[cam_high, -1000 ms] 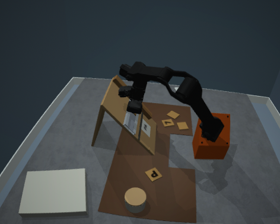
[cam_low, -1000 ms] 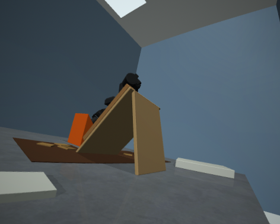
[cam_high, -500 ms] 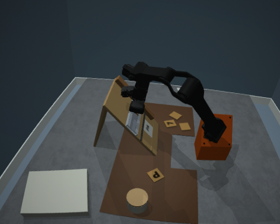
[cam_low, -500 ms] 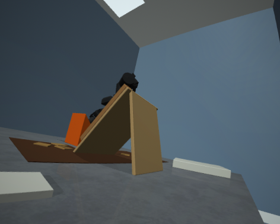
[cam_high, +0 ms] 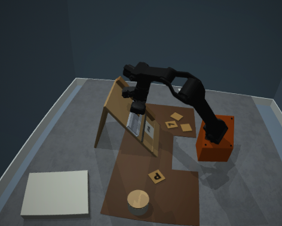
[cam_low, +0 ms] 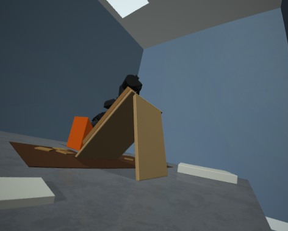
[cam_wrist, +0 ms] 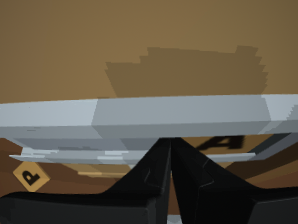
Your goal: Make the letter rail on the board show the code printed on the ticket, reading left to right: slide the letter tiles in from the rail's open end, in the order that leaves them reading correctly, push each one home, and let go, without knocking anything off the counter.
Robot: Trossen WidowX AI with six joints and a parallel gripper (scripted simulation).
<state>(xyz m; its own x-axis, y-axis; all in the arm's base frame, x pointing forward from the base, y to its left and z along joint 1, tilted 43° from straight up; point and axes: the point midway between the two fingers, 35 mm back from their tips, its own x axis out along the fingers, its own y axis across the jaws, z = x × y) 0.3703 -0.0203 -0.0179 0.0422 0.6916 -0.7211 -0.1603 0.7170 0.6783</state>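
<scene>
A grey table [cam_high: 247, 191] with a raised rim carries everything. A brown mat [cam_high: 169, 191] covers its middle and runs toward the near edge. A flat white slab [cam_high: 56, 192] lies by the near left corner. A tan board [cam_high: 117, 101] leans on a leg toward the far left, its lower end on the mat. The black arm [cam_high: 196, 95] rises from an orange block [cam_high: 214, 149] near the right edge and reaches over the board. On the board's face sit a pale grey rail [cam_high: 134, 124] and, just right of it, a white ticket [cam_high: 149, 128].

The gripper [cam_wrist: 170, 163] points at the rail, its fingers pressed together with nothing between them.

A round tan-topped tub [cam_high: 138, 201] stands on the mat near the near edge. One letter tile [cam_high: 156, 176] marked P lies on the mat just beyond the tub. Three more tiles [cam_high: 171, 124] lie together on the mat between the board and the block.
</scene>
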